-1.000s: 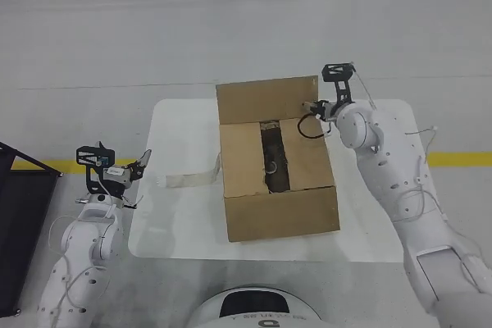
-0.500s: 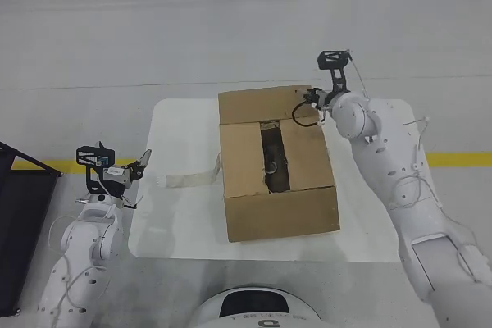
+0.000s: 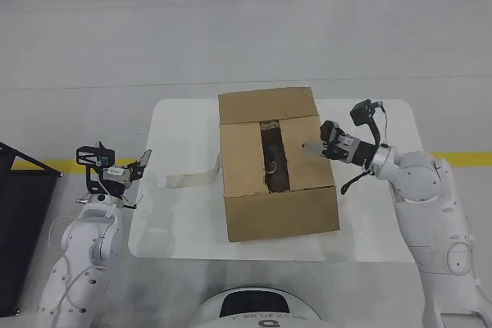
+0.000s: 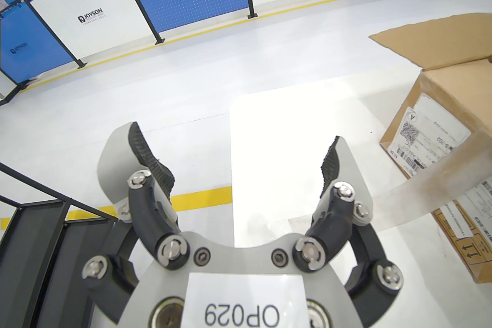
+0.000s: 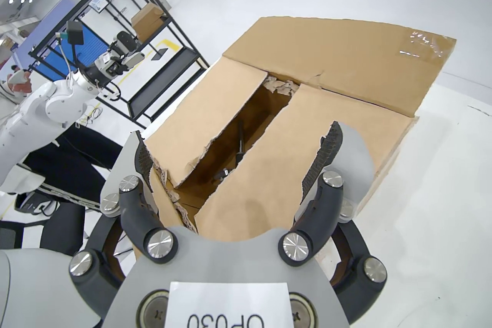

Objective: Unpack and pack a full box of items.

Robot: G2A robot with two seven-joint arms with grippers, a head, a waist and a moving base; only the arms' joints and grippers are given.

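Printed labels (image 4: 429, 142) on box (image 4: 455, 91) side

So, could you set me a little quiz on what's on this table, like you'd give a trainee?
1. True or false: the cardboard box is sealed shut on top.
2. How many pincers are over the box? A) none B) one C) both
3. Fill in: the left pincer, off to the side of the box, has its jaws ___.

Key
1. False: a gap shows between the top flaps, and the far flap is folded out.
2. B: the right pincer alone is over a box flap.
3. Open, with nothing held.
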